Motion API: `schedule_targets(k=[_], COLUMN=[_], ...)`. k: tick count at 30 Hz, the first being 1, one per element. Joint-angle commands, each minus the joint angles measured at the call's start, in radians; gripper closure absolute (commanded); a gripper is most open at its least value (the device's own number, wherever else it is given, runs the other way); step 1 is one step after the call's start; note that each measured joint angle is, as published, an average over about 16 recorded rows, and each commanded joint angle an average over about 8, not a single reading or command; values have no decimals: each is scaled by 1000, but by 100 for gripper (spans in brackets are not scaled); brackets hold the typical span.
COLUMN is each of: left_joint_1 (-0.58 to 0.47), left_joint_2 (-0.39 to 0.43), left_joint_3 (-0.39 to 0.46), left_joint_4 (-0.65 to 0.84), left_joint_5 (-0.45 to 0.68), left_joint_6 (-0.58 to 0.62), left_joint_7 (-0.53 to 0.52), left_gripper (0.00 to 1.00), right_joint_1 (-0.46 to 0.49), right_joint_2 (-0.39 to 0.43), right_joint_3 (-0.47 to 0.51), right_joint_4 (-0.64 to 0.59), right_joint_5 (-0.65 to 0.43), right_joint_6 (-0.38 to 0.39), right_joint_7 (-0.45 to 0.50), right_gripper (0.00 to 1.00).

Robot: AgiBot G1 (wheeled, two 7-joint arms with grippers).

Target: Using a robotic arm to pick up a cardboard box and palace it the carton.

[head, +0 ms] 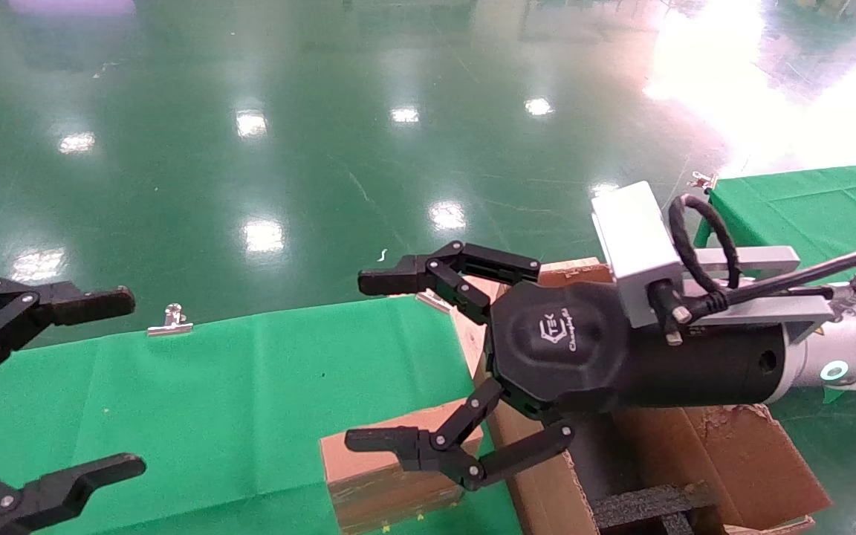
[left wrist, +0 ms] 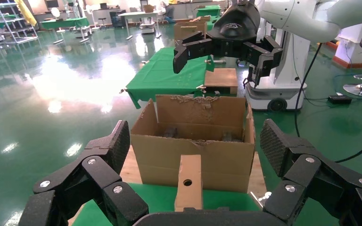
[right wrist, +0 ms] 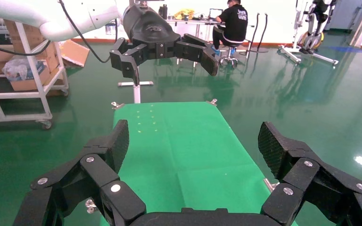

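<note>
The small cardboard box (head: 391,475) stands on the green table (head: 212,401) at its right edge; the left wrist view shows its face with the round hole (left wrist: 188,183). The big carton (head: 733,453) with torn flaps and black foam stands just right of the table, and also shows in the left wrist view (left wrist: 193,141). My right gripper (head: 365,360), on the white arm, hovers open and empty above the box and the carton's near wall. My left gripper (head: 129,383) is open and empty over the table's left part, pointing toward the box.
A metal clip (head: 170,321) holds the cloth at the table's far edge. A second green table (head: 807,200) stands at the back right. Shiny green floor lies all around. The right wrist view shows bare green cloth (right wrist: 179,141) ahead of the right gripper.
</note>
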Motion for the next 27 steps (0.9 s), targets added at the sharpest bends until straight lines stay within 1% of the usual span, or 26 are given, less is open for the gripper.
schedule_targets(k=[1, 13, 14, 21, 22, 27], left_joint_1=[0, 0, 0, 0, 0, 0], left_joint_2=[0, 0, 0, 0, 0, 0], left_joint_3=[0, 0, 0, 0, 0, 0], left_joint_4=[0, 0, 0, 0, 0, 0], left_joint_5=[0, 0, 0, 0, 0, 0], left_joint_6=[0, 0, 0, 0, 0, 0], left_joint_7=[0, 0, 0, 0, 0, 0], left_gripper=[0, 0, 4, 91, 100, 100], right_joint_1=[0, 0, 0, 0, 0, 0], right_joint_2=[0, 0, 0, 0, 0, 0], right_joint_3=[0, 0, 0, 0, 0, 0], right_joint_4=[0, 0, 0, 0, 0, 0], right_joint_5=[0, 0, 0, 0, 0, 0], right_joint_6=[0, 0, 0, 0, 0, 0], right_joint_7=[0, 0, 0, 0, 0, 0], right_gripper=[0, 0, 0, 0, 0, 0])
